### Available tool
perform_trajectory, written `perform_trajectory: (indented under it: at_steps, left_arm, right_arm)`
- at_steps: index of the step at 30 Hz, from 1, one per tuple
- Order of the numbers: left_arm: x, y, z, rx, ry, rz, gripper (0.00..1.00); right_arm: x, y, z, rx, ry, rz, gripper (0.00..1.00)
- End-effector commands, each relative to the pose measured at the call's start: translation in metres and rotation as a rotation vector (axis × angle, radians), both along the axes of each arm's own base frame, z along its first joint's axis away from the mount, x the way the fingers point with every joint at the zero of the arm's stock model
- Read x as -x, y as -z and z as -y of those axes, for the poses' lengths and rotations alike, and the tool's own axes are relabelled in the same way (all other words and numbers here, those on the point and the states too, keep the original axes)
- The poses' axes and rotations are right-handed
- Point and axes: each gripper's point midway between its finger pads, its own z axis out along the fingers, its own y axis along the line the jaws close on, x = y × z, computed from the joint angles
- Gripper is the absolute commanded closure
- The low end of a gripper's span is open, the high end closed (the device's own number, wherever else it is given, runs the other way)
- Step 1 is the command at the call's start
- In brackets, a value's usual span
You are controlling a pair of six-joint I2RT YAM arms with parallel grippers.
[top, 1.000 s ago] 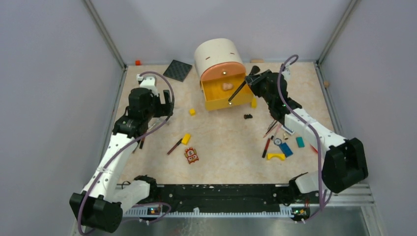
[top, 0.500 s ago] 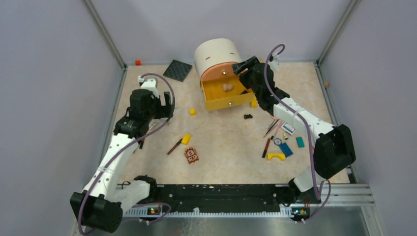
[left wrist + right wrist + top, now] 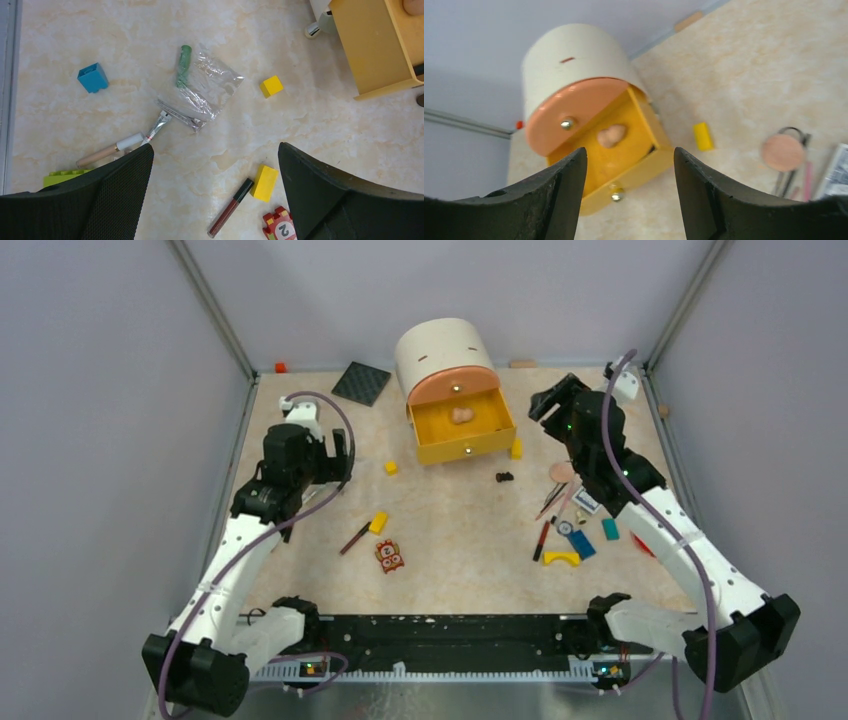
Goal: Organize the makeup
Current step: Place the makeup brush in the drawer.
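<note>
Right arm has swung back from the yellow drawer (image 3: 463, 430), and the dark stick it carried is gone from its fingers. At nine o'clock the left gripper (image 3: 340, 452) hangs spread wide and empty above a green tube (image 3: 183, 65) and a dark red pencil (image 3: 231, 207). At twelve o'clock the drawer stands open. At two o'clock the right gripper (image 3: 545, 402) is spread and empty. A red pencil (image 3: 541, 540) lies at four o'clock among other small items.
</note>
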Motion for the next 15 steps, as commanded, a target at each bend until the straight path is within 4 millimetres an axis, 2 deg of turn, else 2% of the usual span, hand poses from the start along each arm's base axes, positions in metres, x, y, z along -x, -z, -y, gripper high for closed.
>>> perform_trajectory:
  at_steps: [1, 4, 7, 9, 12, 15]
  left_arm:
    - [0.0, -0.014, -0.003, 0.007, -0.014, 0.065, 0.01]
    - [-0.006, -0.008, 0.007, 0.029, 0.028, 0.038, 0.01]
    - [-0.006, -0.002, 0.012, 0.028, 0.059, -0.003, 0.01]
    - [-0.005, -0.003, 0.006, 0.015, 0.033, 0.003, 0.01]
    - [-0.003, -0.007, -0.001, 0.002, -0.001, 0.033, 0.01]
    - [-0.005, -0.007, 0.002, 0.015, 0.018, 0.036, 0.01]
  right_arm:
    - [0.028, 0.076, 0.056, 0.2, 0.076, -0.273, 0.36]
    - [0.036, 0.107, 0.074, 0.217, 0.041, -0.405, 0.36]
    - [0.05, 0.135, 0.079, 0.255, -0.007, -0.53, 0.36]
    - [0.061, 0.154, 0.073, 0.238, -0.05, -0.582, 0.36]
    - [0.074, 0.181, 0.055, 0.163, -0.137, -0.614, 0.46]
    - [0.083, 0.206, 0.051, 0.139, -0.153, -0.663, 0.5]
